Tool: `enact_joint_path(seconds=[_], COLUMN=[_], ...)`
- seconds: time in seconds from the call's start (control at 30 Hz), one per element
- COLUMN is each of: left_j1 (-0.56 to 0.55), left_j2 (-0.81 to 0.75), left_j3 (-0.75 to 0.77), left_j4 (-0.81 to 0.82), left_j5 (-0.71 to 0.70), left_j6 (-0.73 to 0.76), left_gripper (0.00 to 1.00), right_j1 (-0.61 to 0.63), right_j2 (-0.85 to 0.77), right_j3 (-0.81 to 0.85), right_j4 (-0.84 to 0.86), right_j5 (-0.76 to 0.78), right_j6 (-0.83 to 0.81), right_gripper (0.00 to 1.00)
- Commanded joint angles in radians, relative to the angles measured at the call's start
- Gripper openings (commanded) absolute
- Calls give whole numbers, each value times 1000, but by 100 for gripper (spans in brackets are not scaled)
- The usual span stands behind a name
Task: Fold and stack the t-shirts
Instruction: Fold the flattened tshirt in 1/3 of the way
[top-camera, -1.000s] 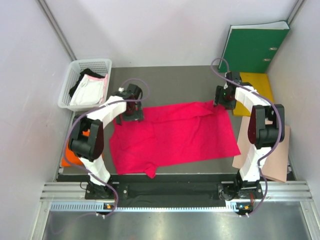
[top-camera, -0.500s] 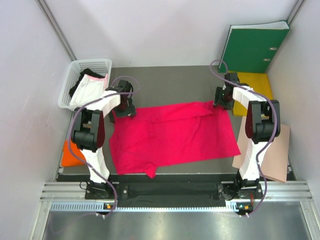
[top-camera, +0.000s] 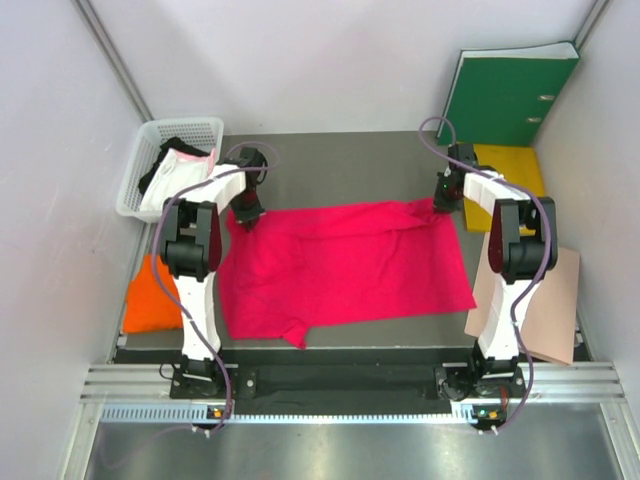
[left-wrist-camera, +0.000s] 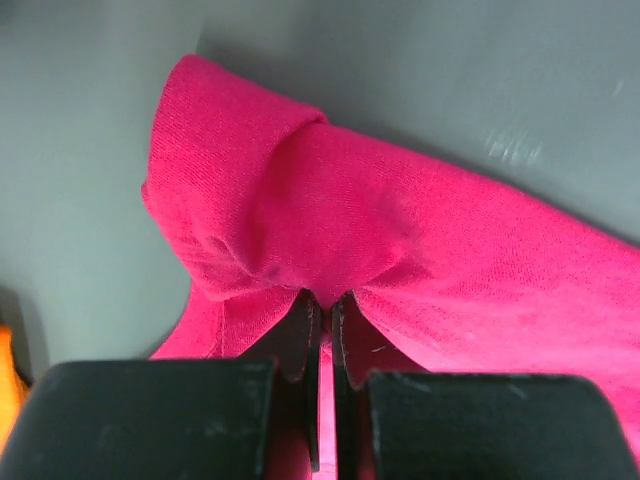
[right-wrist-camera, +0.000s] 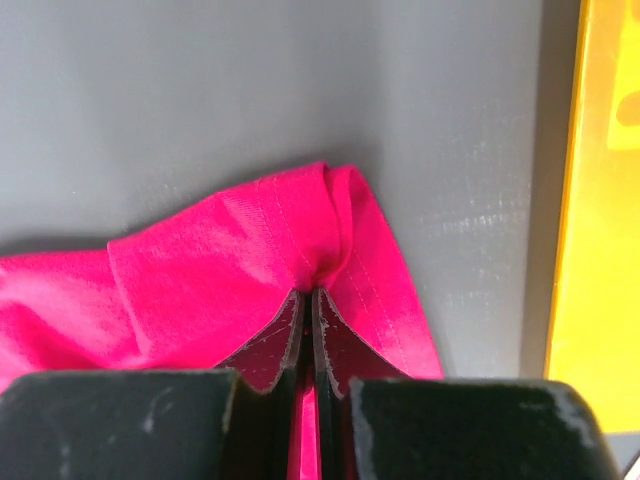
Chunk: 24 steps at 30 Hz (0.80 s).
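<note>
Change since a second ago: both arms have reached further out; the left gripper (top-camera: 248, 212) and right gripper (top-camera: 445, 200), then apart at the jaws, are now closed on the far edge of the magenta-red t-shirt (top-camera: 345, 265), and the left arm's elbow has swung off the orange cloth.
Orange t-shirt (top-camera: 150, 300): folded small, well to the left of and nearer than the left fingers, at the table's left edge; a sliver of it shows at the left rim of the left wrist view.
White basket (top-camera: 132, 188): left of the left fingers, holding a whitish-pink garment (top-camera: 178, 182) with a black garment (top-camera: 158, 170) under it.
Left fingers (left-wrist-camera: 298, 340): pressed together, pinching a bunched fold of the magenta-red t-shirt at its far-left corner; the corner humps up just beyond the tips.
Magenta-red t-shirt: spread on the grey table (top-camera: 340, 160) between the two sets of fingers and nearer than both, rumpled toward its far-right part.
Right fingers (right-wrist-camera: 285, 340): pressed together, pinching the far-right corner; the hemmed edge curls just past the tips.
Yellow folder (top-camera: 512, 168): flat, just right of the right fingers, apart from the cloth.
Green binder (top-camera: 510, 95): upright beyond the right fingers, against the back wall.
Tan paper sheet (top-camera: 552, 310): right of and nearer than the right fingers.
</note>
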<state>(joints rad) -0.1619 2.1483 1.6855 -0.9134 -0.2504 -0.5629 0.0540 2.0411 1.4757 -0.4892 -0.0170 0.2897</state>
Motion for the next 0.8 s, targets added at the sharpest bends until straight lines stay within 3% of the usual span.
enact_joint_path(seconds=[0.0,0.27,0.5,0.53,0.57,0.6,0.63,0.67,0.77], left_j1=[30,41,55,55,53,53,52,51,51], left_j2=[91,295,335,323,277,245,205,117,-61], left_j3=[149,540,683,672,622,584,536,428,225], left_j4=[-15,-78,-9,5,21,66,92,117,185], left_j5=[-43,-7,74,85,108,117,123,129,140], left_j6=[9,21,34,40,55,63,72,87,106], left_gripper=[0,0,0,9,49,65,85,99,99], right_j1=[-11,-13,-14,-14,-13,-13,-13,-13,-11], right_j2=[39,160,203,196,167,144,113,40,-126], right_j3=[84,285,406,403,385,364,333,255,99], right_j4=[58,31,27,32,44,55,76,116,164], right_j5=[6,12,38,40,46,49,63,68,98], right_j6=[8,22,20,17,13,8,3,3,-4], right_gripper=[0,0,1,4,12,29,40,61,82])
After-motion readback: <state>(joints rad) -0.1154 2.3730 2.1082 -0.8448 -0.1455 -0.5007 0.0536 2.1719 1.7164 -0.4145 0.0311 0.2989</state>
